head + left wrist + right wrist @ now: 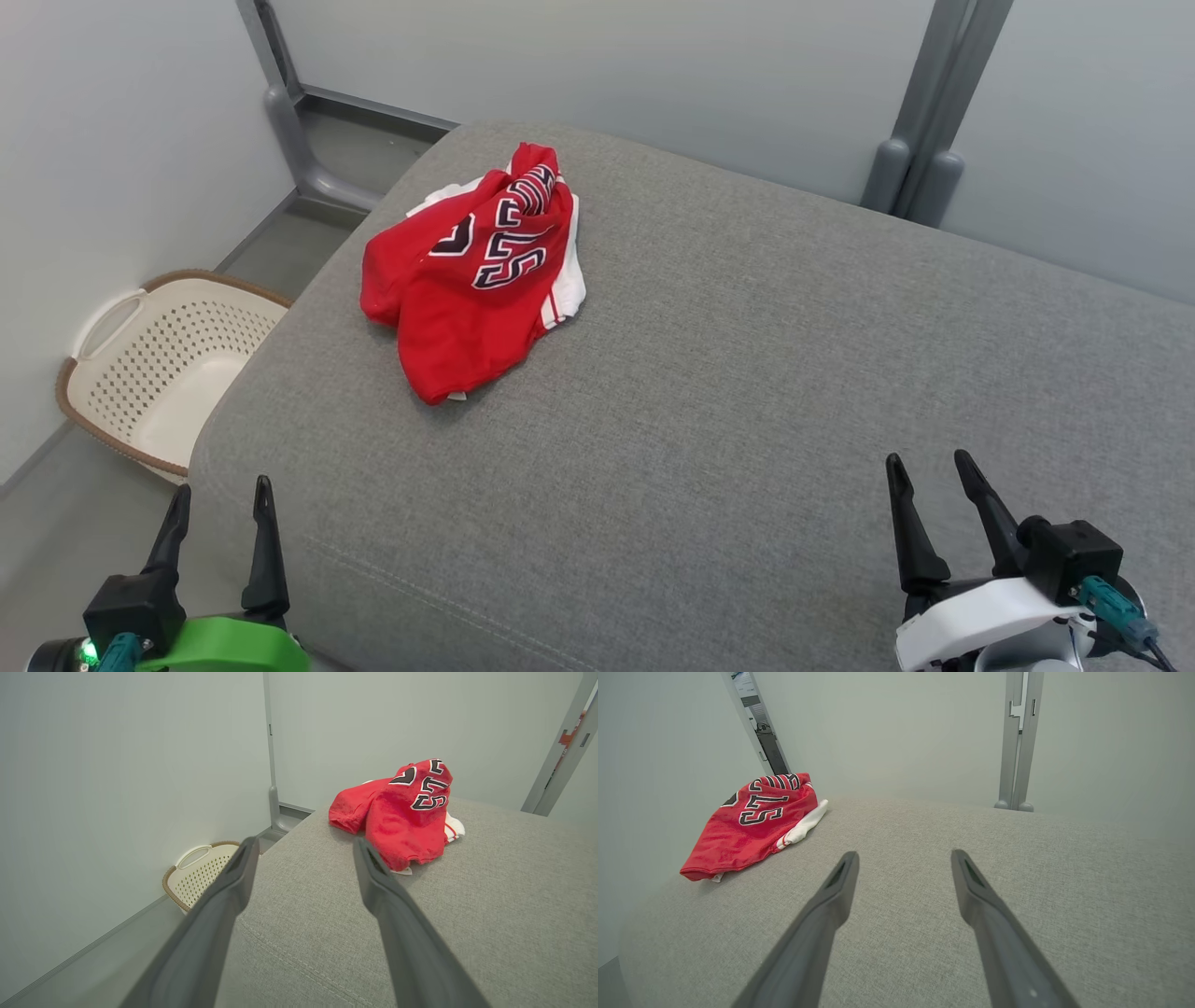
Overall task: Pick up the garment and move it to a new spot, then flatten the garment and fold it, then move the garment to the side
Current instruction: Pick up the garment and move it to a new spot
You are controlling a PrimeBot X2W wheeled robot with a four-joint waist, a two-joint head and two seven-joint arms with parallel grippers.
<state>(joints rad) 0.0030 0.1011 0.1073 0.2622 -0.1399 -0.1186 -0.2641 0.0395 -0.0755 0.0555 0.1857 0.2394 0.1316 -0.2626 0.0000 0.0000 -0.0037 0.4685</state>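
Observation:
A crumpled red garment point(467, 280) with black-and-white lettering and white trim lies bunched on the far left part of a grey upholstered surface point(747, 373). The left wrist view shows the garment point(402, 812) ahead and to the right of the fingers; in the right wrist view the garment point(747, 821) lies far off to the left. My left gripper point(222, 485) hovers open at the near left corner, well short of the cloth. My right gripper point(929, 459) stands open over the near right, with nothing between its fingers.
A cream perforated laundry basket point(159, 364) with a brown rim sits on the floor left of the surface, also seen as the basket point(201, 872) in the left wrist view. Grey metal frame posts point(924, 112) and pale walls stand behind. The surface drops off at its left edge.

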